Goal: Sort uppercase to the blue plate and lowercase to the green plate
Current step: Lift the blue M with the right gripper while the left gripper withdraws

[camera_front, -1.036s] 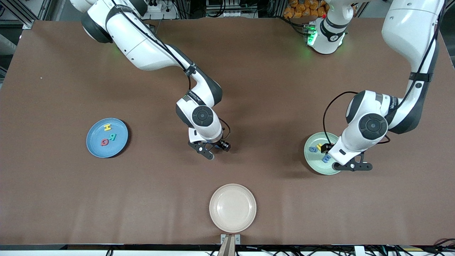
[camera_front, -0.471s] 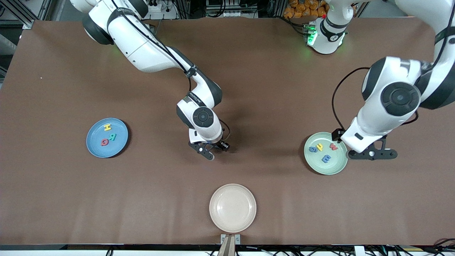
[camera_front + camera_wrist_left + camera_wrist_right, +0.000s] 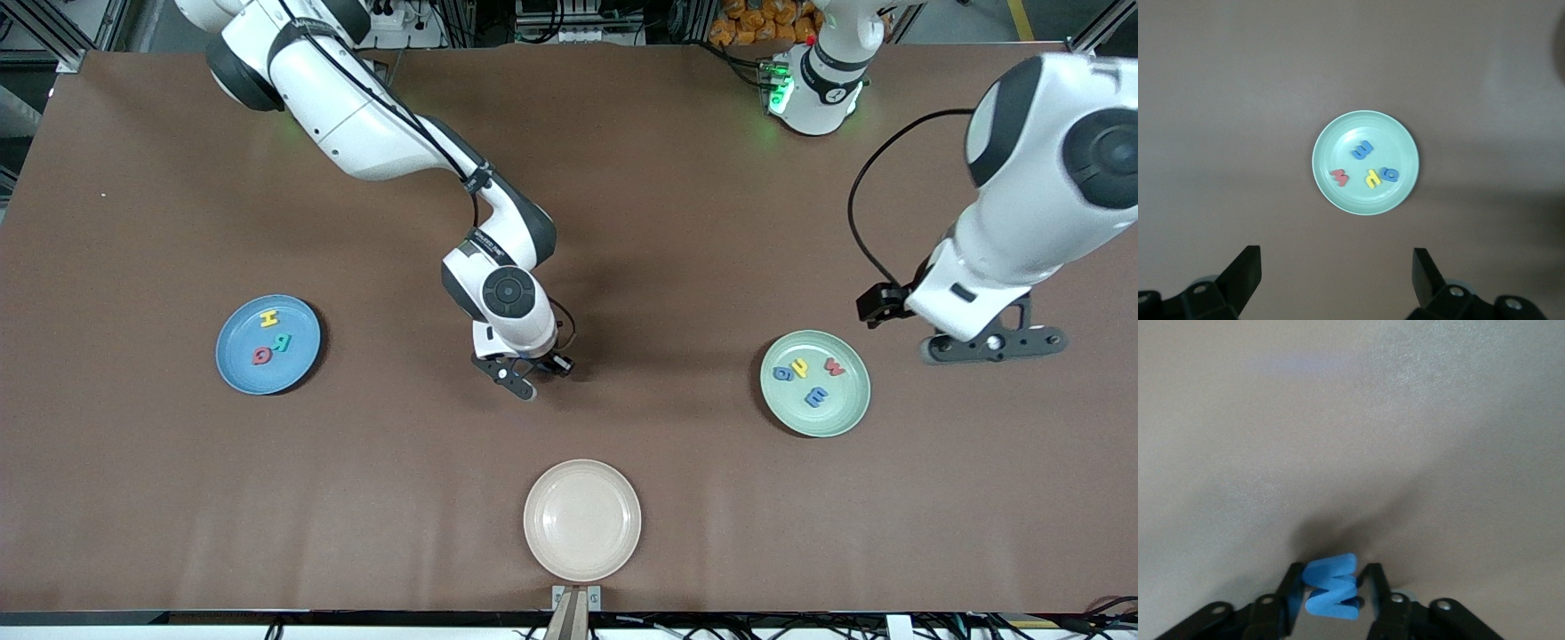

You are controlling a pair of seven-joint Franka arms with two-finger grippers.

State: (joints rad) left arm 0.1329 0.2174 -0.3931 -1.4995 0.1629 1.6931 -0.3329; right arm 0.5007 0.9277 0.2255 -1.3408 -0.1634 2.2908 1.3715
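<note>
Cream plate (image 3: 581, 520) sits nearest the front camera, at 6 o'clock on the table (image 3: 133, 498). Green plate (image 3: 815, 383), toward the left arm's end, holds blue g (image 3: 782, 374), yellow h (image 3: 800, 366), red w (image 3: 835, 365), blue m (image 3: 815, 396). Blue plate (image 3: 268, 344), toward the right arm's end, holds yellow H (image 3: 268, 318), green R (image 3: 282, 341), red Q (image 3: 261, 356). Right gripper (image 3: 1331, 593) at table centre, jaws pressed on the light-blue M (image 3: 1331, 587). Left gripper (image 3: 994, 344) is in the air beside the green plate, jaws wide, holding nothing.

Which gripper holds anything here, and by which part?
The right gripper pinches the light-blue M by its two outer sides, low at the table. The left gripper, open above the green plate, holds nothing.
</note>
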